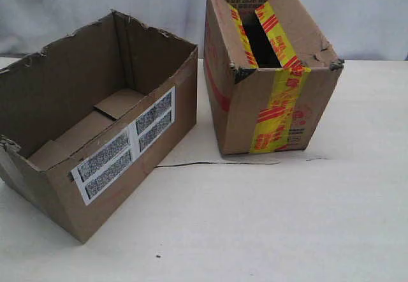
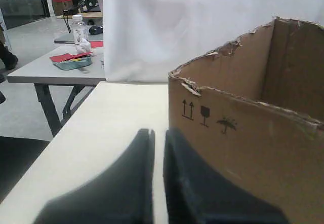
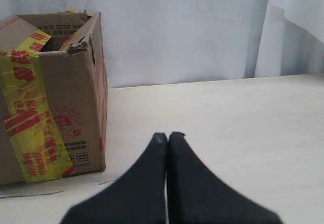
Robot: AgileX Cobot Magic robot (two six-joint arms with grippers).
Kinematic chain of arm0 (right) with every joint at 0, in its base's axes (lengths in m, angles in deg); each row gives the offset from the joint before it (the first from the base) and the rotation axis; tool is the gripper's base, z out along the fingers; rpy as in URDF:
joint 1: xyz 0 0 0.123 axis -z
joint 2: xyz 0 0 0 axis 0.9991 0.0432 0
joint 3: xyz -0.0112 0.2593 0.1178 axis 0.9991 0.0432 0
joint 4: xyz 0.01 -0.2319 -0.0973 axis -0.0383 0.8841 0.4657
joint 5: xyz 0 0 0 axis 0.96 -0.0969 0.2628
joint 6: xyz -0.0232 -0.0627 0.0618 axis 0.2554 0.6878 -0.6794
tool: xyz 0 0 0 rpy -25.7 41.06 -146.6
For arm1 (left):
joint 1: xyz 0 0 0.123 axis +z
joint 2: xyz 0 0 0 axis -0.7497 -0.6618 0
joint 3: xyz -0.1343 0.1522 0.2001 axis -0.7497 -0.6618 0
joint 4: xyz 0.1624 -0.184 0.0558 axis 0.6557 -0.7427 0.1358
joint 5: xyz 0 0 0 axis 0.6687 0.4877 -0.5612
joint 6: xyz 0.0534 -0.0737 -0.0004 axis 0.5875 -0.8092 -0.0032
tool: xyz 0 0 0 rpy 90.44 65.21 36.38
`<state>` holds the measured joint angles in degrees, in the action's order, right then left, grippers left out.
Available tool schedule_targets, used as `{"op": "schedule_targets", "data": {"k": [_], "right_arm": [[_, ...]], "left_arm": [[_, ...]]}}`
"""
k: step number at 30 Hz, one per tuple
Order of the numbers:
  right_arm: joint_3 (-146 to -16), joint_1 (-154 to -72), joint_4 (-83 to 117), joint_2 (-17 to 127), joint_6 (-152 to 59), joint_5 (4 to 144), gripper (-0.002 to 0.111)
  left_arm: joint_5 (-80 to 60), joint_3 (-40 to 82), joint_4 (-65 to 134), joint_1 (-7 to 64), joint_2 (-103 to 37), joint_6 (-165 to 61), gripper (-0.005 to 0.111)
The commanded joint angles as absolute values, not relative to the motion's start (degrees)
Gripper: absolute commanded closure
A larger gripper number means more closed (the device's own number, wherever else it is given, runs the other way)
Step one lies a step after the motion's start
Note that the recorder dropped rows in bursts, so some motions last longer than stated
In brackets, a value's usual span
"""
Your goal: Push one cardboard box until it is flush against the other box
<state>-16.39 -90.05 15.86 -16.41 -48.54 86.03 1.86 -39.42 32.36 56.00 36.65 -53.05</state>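
Observation:
The plain brown box with a ragged rim lies open at the left, its white barcode labels facing front. The box banded in yellow-and-red tape stands at the right, a strip of bare table apart from it. Neither gripper shows in the exterior view. My left gripper is shut with only a sliver between its fingers, close beside the plain box's end wall that carries black handling symbols. My right gripper is shut and empty, low over the table, with the taped box a short way off to its side.
The boxes rest on a pale tabletop backed by a white curtain. A thin dark line runs across the table between the boxes. Beyond the table's edge stands a grey desk with a bottle.

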Motion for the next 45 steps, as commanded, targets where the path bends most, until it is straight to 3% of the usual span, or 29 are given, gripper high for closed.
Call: {"op": "schedule_targets", "data": {"k": [1,14,20,31,45], "right_arm": [[-16.1,-90.2,16.2,-16.6,-48.2,85.9,0.109],[-16.1,-90.2,16.2,-16.6,-48.2,85.9,0.109],[-16.1,-90.2,16.2,-16.6,-48.2,85.9,0.109],[-16.1,-90.2,16.2,-16.6,-48.2,85.9,0.109],[-16.1,-90.2,16.2,-16.6,-48.2,85.9,0.109]], "left_arm": [[-2.4,-39.6,32.3,56.2,36.8,-53.0,0.107],[-9.7,-39.6,12.8,56.2,36.8,-58.1,0.107],[-3.2,-36.7,14.1,56.2,36.4,-55.8,0.107],[-3.1,-35.0,14.0,55.6,11.7,-54.3,0.107],[-11.2,-29.2,14.4,36.1,-14.3,-49.5,0.107]]}}
